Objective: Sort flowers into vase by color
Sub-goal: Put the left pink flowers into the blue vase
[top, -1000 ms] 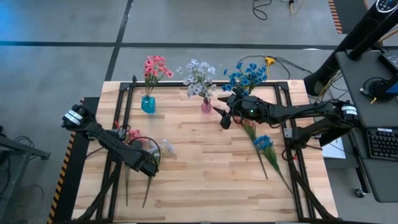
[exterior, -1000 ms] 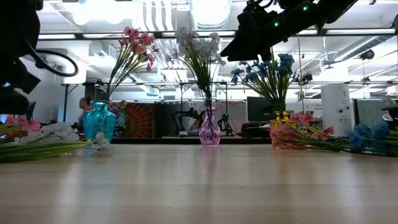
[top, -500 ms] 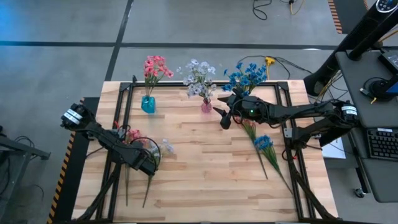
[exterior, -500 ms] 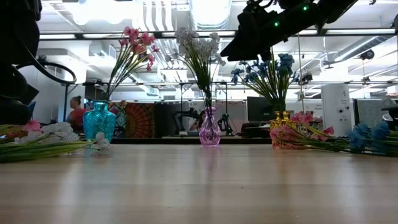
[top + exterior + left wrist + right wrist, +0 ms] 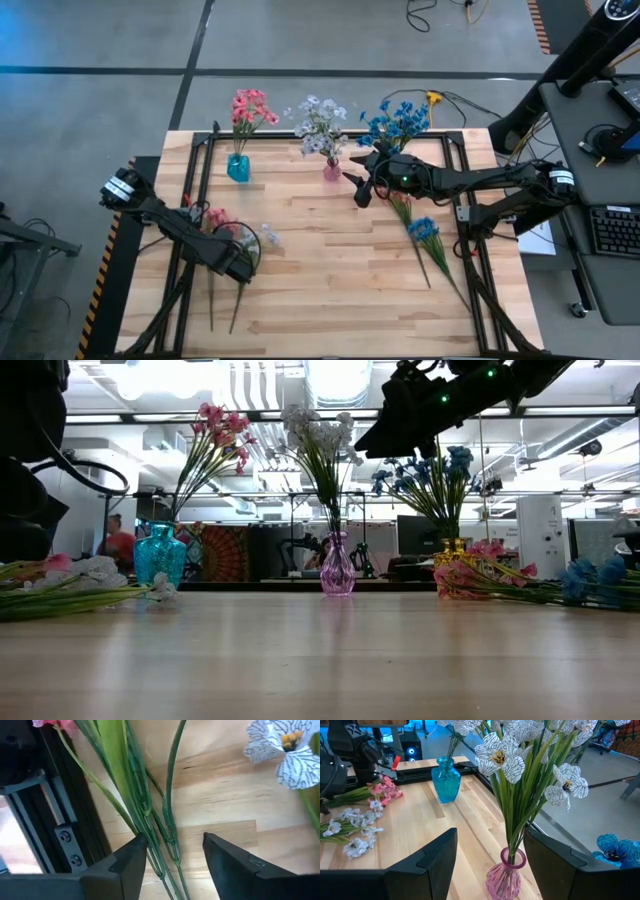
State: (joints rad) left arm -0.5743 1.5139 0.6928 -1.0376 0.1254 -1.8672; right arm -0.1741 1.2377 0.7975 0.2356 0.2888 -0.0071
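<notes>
Left end effector, fingers apart astride green stems on the worktop — three vases partly filled, loose flowers left both sides; right end effector open near the pink vase.

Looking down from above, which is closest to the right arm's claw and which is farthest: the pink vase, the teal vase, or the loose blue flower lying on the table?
From the right claw:
1. Pink vase, just beside it toward the table's middle back.
2. Loose blue flower, lying nearer the front on the right side.
3. Teal vase, far off at the back left.
</notes>
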